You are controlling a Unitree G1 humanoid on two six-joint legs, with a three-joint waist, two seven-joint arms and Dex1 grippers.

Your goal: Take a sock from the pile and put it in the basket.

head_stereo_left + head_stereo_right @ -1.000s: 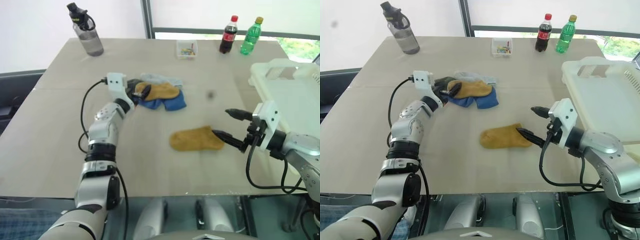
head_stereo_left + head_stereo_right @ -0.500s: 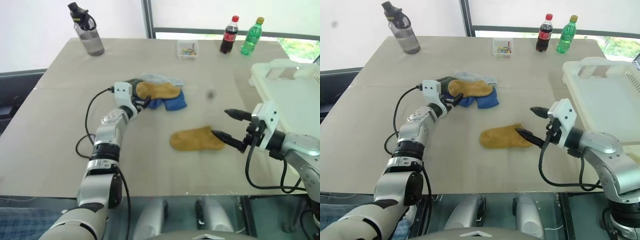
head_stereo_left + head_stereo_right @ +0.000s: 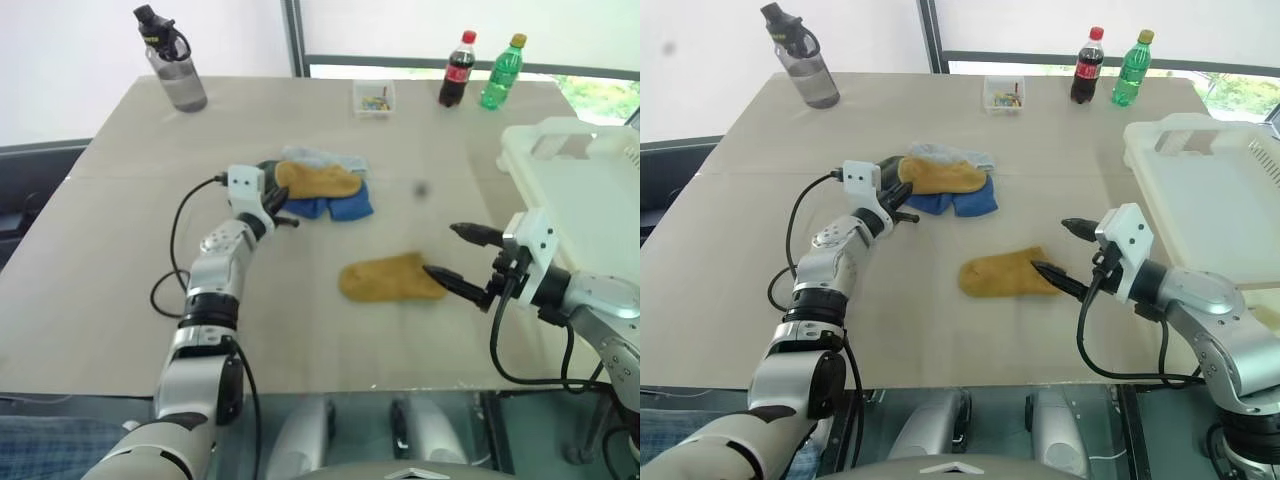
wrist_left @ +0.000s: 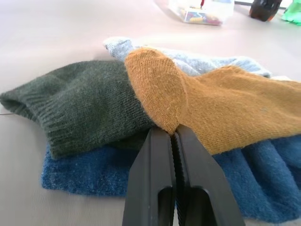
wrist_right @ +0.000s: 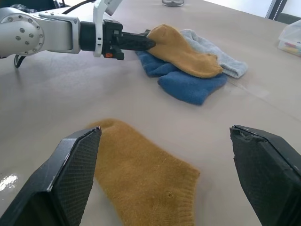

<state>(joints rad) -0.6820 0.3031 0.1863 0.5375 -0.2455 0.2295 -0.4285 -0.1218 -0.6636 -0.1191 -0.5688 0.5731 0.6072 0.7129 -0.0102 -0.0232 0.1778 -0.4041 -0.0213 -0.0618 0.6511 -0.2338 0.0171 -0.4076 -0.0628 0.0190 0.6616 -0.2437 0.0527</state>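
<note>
The yellow sock (image 4: 202, 106) on top of the pile (image 3: 318, 190) is pinched at its edge by the left gripper (image 4: 175, 136), so it must next be lifted to the basket (image 3: 590, 190), while the right gripper (image 3: 462, 258) is held open beside a loose sock (image 3: 392, 278)

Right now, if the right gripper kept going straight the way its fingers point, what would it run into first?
The right gripper stands open, pointing across the table toward the lone mustard sock. Its lower finger already sits at that sock's edge, so the sock would likely be met first; the pile lies farther on. Depth is hard to judge.
</note>
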